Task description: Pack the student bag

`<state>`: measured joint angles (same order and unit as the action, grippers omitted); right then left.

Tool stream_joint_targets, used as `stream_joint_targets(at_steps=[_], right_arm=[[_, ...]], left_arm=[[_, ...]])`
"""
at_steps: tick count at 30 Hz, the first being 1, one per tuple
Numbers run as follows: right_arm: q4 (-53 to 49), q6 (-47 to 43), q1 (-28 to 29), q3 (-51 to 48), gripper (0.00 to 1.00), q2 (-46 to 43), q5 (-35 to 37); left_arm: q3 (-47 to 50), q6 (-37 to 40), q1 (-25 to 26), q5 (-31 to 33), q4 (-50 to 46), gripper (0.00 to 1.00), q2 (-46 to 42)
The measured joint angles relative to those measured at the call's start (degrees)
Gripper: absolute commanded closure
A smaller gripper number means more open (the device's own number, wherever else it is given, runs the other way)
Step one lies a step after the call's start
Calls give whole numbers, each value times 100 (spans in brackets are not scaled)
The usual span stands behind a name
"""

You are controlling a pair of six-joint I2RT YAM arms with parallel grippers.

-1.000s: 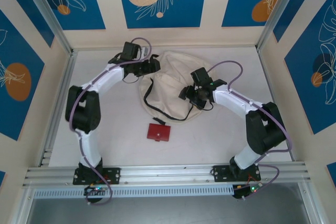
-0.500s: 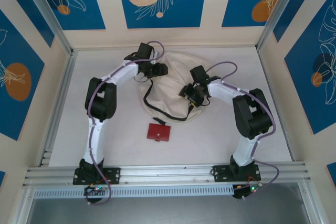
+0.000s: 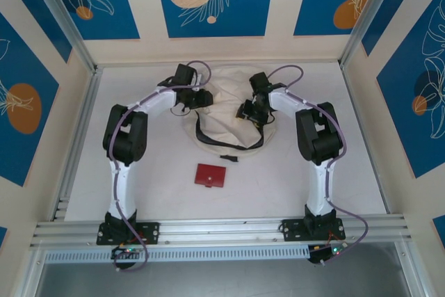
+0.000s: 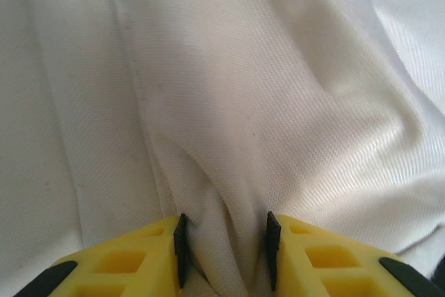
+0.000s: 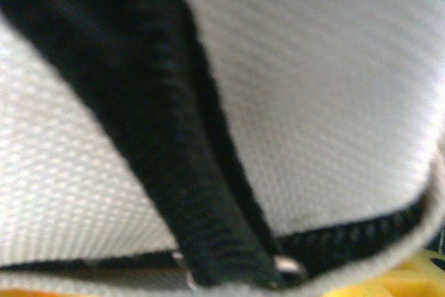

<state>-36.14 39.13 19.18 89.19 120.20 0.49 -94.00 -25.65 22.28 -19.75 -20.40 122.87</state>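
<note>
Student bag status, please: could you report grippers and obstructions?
Left gripper pinching student bag fold. Right gripper at black strap, grip unclear. Red wallet lies apart.

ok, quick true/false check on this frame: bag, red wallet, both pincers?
1. The red wallet lies on the table, nearer the arm bases than the student bag. True.
2. The left pincer hangs over the wallet. False: it is at the bag, with a fold of cream fabric between its fingers.
3. The right pincer is at the bag's right side. True.
4. The right wrist view shows a red strap. False: it is a black strap lying on the cream fabric.
</note>
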Motion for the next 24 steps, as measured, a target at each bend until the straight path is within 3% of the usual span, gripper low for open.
stream_joint_targets(at_steps=[13,19,24], right_arm=[[-326,-516,-376,1029,41,258,197],[-197,-483,-264,581,40,-570,651],[-208,-667,363,328,39,-1519,1325]], left_arm=[[1034,-570,411,-662,546,64,-560],[1029,-647,533,-719,-20,47,-876],[1191,-765,339,-715,-326,29,-1572]])
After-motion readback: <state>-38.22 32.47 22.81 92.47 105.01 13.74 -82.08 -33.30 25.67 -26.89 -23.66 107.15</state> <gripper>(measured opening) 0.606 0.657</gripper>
